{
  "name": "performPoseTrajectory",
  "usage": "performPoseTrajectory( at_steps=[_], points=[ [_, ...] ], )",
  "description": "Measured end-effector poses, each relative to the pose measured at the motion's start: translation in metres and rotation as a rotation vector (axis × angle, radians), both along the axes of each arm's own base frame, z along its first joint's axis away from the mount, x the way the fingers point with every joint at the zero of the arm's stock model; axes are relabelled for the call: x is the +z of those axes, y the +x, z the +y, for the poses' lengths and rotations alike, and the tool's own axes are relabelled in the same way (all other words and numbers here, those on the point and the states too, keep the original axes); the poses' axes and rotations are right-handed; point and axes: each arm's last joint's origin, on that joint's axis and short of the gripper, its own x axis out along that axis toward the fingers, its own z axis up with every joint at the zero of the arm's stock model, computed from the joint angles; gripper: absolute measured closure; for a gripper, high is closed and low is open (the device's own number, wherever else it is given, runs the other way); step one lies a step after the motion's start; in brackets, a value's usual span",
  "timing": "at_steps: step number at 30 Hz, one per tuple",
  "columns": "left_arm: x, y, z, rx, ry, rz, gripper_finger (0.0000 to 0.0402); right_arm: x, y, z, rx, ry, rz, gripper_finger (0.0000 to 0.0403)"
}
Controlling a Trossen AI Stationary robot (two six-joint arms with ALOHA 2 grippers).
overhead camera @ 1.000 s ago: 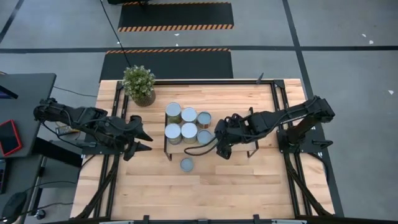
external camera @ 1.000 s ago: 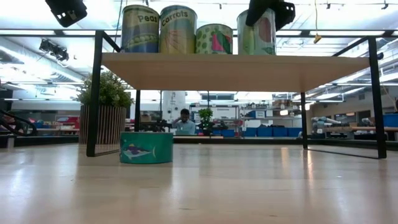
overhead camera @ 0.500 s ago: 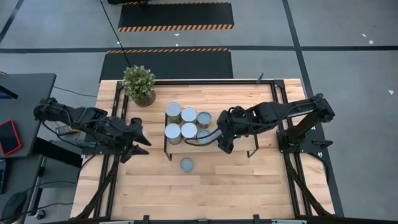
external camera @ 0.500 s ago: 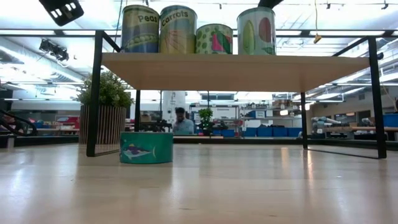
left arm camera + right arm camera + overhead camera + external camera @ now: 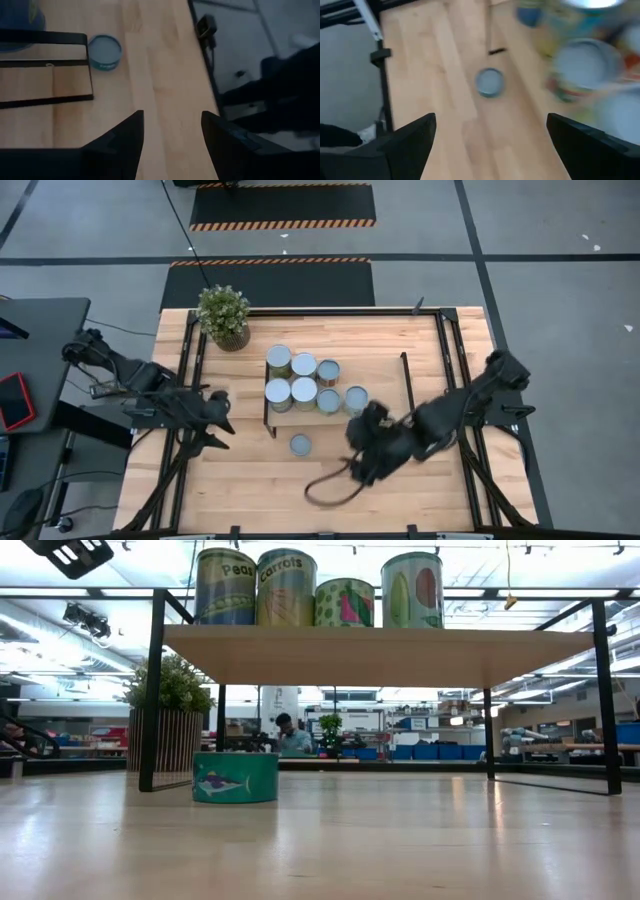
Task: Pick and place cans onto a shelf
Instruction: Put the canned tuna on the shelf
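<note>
So seven cans sit on the low light-wood shelf with thin black rod frames (image 5: 380,385), grouped at its left end: three in the back row, four in the front row, round pale tops up. Rightmost can of the front row (image 5: 356,399) stands a little apart from the others. In the low view four show along the shelf edge: tall can labelled Peas (image 5: 225,586), tall can labelled Carrots (image 5: 286,587), shorter green patterned can (image 5: 345,602), tall can with green and red pictures.

One short teal can with a fish label (image 5: 300,444) stands on the light wooden counter (image 5: 250,490), just in front of the shelf's left end, toward the counter's near edge; in the low view it (image 5: 235,777) sits beside the shelf's black leg.

Right gripper (image 5: 362,465) hovers over the counter near the front edge, right of the teal can, close to the shelf; fingers spread wide, empty, right wrist view shows the teal can (image 5: 489,82) between them farther off.

Left gripper (image 5: 222,420) is by the counter's left edge, left of the shelf; fingers (image 5: 122,142) spread, holding nothing.

Potted green plant (image 5: 223,316) stands at the back left corner of the counter.
</note>
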Motion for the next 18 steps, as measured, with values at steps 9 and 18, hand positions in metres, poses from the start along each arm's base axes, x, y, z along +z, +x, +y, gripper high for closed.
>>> performPoseTrajectory(
  at_steps=[9,18],
  points=[
    [-0.011,0.009,-0.015,-0.049,0.11,0.03,0.0199,-0.083,0.064,0.051,-0.071,0.098,-0.07,0.0026],
    [-0.024,0.001,-0.023,-0.123,0.069,0.092,0.0207,-0.167,0.089,0.088,-0.135,0.123,-0.093,0.0056]
  ],
)
